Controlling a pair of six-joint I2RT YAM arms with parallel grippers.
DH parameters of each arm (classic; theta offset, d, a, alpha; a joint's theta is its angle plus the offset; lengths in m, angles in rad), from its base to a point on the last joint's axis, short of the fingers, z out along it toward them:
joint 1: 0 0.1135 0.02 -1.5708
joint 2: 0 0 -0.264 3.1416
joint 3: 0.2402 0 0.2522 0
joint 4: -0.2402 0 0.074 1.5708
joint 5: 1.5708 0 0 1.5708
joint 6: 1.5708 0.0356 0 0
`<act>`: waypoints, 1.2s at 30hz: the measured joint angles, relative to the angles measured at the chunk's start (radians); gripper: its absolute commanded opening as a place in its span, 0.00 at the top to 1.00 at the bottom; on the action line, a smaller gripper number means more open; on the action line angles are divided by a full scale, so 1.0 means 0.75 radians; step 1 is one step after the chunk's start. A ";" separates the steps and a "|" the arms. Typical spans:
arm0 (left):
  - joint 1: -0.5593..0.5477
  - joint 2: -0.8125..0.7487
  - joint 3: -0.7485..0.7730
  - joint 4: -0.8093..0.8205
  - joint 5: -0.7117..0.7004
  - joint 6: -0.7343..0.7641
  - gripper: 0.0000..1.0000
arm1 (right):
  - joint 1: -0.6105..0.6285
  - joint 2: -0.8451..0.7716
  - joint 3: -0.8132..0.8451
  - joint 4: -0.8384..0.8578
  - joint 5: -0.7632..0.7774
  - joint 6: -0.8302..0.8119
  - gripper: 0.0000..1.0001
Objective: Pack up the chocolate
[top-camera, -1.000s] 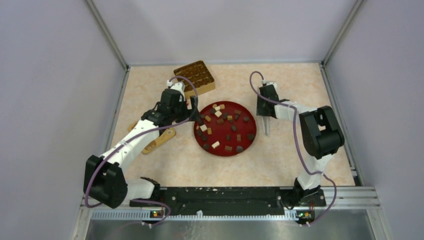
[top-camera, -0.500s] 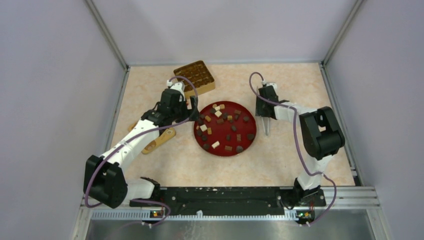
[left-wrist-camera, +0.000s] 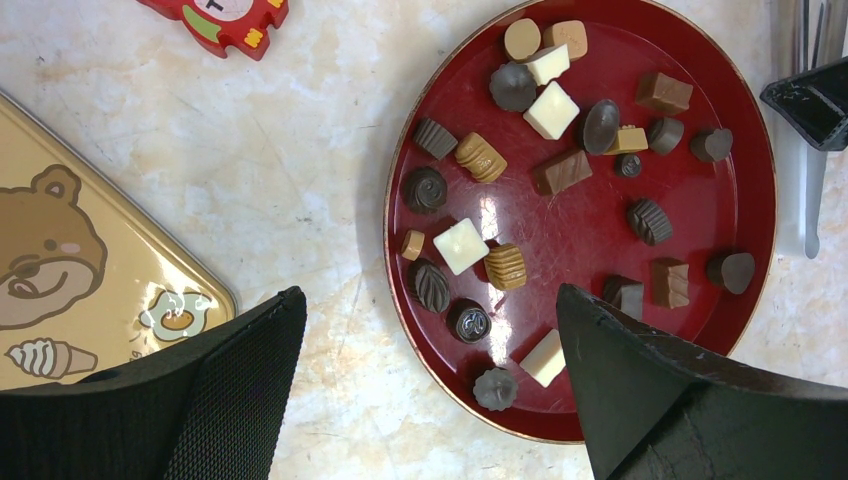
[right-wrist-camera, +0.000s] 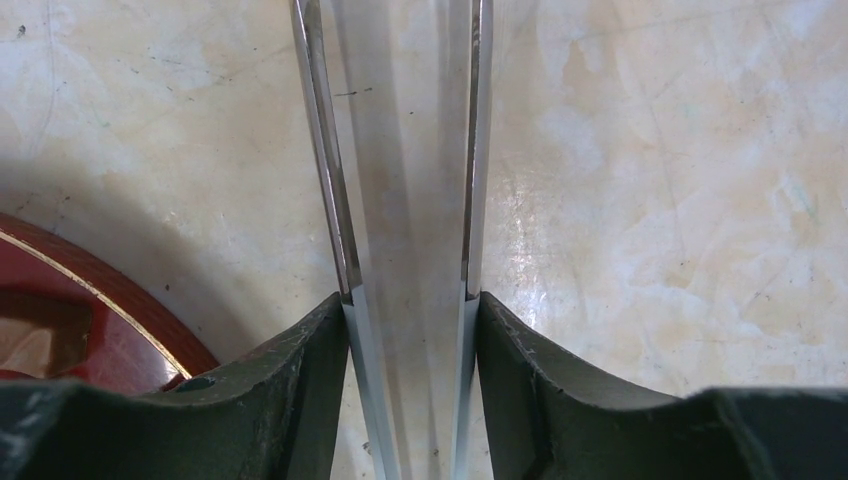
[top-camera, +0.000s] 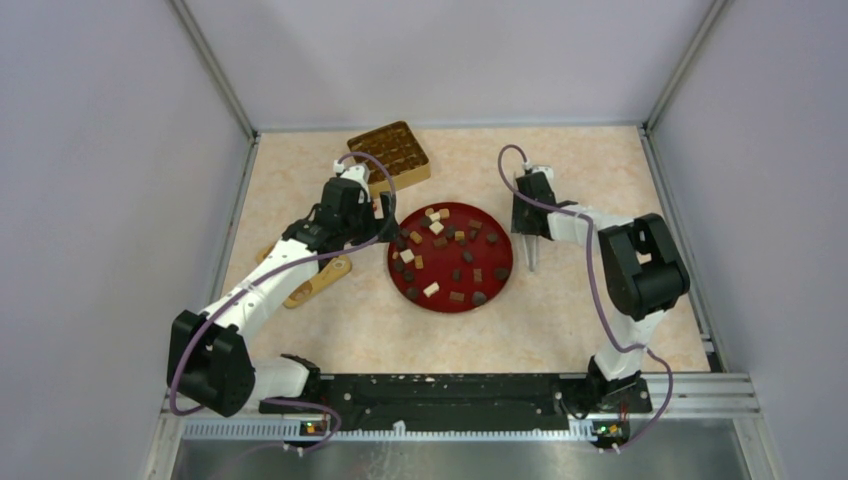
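The chocolate [top-camera: 450, 255] lies as several dark, tan and white pieces scattered on a round red plate [top-camera: 391, 270]; the left wrist view shows the pieces [left-wrist-camera: 462, 245] close up. My left gripper [top-camera: 385, 215] hovers over the plate's left edge [left-wrist-camera: 392, 260], its jaws [left-wrist-camera: 430, 295] wide open and holding nothing. My right gripper [top-camera: 527, 225] is just right of the plate, shut on metal tongs [right-wrist-camera: 322, 150] that point down at the table [top-camera: 532, 262]. The right fingers [right-wrist-camera: 300, 360] press both tong arms from outside.
A gold compartment tray [top-camera: 390, 155] sits at the back left of the table. A tan bear-printed lid [left-wrist-camera: 80, 270] lies under my left arm, left of the plate. A small red-and-white item [left-wrist-camera: 225, 15] rests beyond it. The tongs [left-wrist-camera: 805, 200] stand by the plate's right side.
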 measured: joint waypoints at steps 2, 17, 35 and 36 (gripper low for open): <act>0.000 0.000 0.000 0.000 0.000 0.000 0.01 | 0.001 0.000 0.000 0.000 -0.001 0.003 0.47; 0.000 0.000 -0.001 -0.001 -0.001 0.000 0.01 | 0.003 -0.006 -0.021 0.025 -0.008 0.057 0.88; 0.000 -0.016 0.000 -0.025 -0.068 0.016 0.01 | 0.003 -0.362 0.171 -0.514 -0.101 -0.137 0.94; 0.000 -0.017 0.000 -0.026 -0.074 0.020 0.01 | 0.003 -0.387 0.179 -0.536 -0.119 -0.143 0.93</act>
